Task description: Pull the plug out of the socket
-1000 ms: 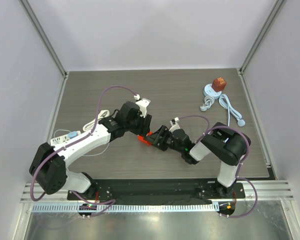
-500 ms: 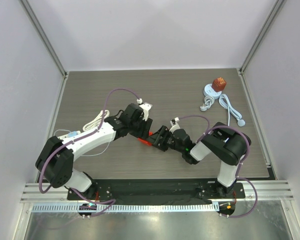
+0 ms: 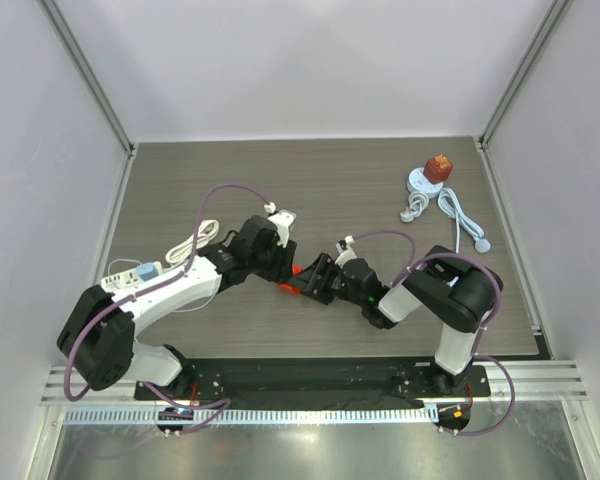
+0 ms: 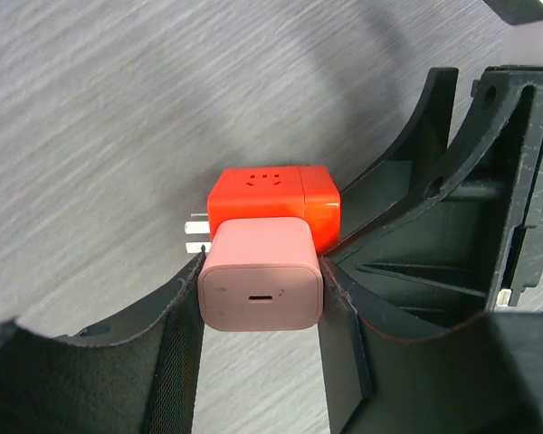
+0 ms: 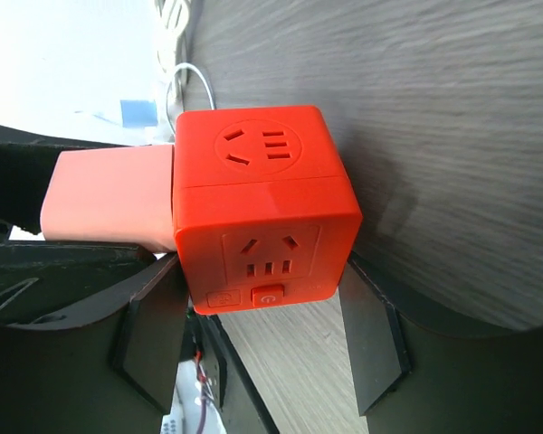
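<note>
On red socket (image 5: 262,212), power-icon button (image 5: 268,295); pink plug (image 4: 261,285) inserted.

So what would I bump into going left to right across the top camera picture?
White power strip → left gripper → red socket cube → right gripper → brown thing on a white round base.

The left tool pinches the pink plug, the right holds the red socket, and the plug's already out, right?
Not out: the right wrist view shows the pink plug seated flush against the red socket. The left tool does pinch it; the right tool holds the socket.
</note>
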Controlling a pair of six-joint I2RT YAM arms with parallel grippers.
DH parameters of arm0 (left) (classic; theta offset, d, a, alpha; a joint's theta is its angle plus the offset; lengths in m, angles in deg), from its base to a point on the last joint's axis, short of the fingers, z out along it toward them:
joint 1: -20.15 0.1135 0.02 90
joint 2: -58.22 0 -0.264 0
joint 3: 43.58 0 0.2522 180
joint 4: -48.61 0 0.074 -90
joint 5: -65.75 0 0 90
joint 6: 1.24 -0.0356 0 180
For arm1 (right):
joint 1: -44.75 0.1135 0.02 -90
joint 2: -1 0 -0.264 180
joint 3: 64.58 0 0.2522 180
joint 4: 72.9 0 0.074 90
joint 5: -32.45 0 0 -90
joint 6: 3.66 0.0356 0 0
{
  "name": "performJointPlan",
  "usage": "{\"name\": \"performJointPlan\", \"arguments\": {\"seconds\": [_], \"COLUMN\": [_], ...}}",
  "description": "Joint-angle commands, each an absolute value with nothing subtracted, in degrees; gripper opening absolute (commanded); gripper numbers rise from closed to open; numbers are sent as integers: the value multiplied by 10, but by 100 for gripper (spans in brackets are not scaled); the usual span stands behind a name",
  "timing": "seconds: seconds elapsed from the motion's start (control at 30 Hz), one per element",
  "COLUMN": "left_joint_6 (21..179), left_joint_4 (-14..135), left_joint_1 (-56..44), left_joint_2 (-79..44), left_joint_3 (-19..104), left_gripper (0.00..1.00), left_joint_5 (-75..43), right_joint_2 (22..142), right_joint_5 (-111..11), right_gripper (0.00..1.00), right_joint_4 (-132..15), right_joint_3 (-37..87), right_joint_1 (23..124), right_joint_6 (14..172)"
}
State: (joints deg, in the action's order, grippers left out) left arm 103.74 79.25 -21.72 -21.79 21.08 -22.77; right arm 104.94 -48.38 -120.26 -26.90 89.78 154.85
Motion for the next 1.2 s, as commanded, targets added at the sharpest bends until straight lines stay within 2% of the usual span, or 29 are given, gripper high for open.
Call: {"name": "performJointPlan", "arguments": {"seconds": [0.0,0.17,0.27,0.37,0.57,0.7,0.73,0.77,0.83,0.9,1.0,1.17], "left_joint_6": [1084,1121,1095,1066,1032,1048,1048,1053,1057,1048,1015,1036], "left_joint_4": [720,714,666,603,583,599,622,643,653,657,698,744], "left_joint_1": [-212,-174,-178,-199,-241,-243,-243,-243,-243,-248,-273,-278], "left_joint_2": [-151,-160,-138,-74,-18,-26,-46,-55,-68,-76,-74,-64], "left_joint_3": [193,191,182,136,104,107,115,130,139,154,191,240], "left_gripper": [0,0,0,0,0,0,0,0,0,0,0,0], "left_joint_5": [-238,-209,-165,-164,-163,-185,-191,-196,-192,-175,-209,-201], "right_joint_2": [1015,966,972,1010,1060,1019,1001,958,929,900,887,914], "right_joint_5": [-558,-662,-652,-587,-532,-569,-597,-676,-724,-723,-715,-648], "right_gripper": [1,1,1,1,1,1,1,1,1,1,1,1], "right_joint_4": [-1064,-880,-910,-998,-1121,-1065,-972,-908,-805,-803,-785,-887], "right_joint_3": [-259,-229,-239,-245,-273,-285,-280,-254,-235,-234,-224,-248], "right_joint_1": [904,927,924,910,896,896,905,919,939,942,941,925], "right_joint_6": [1512,1463,1502,1539,1609,1570,1527,1500,1471,1471,1471,1490]}}
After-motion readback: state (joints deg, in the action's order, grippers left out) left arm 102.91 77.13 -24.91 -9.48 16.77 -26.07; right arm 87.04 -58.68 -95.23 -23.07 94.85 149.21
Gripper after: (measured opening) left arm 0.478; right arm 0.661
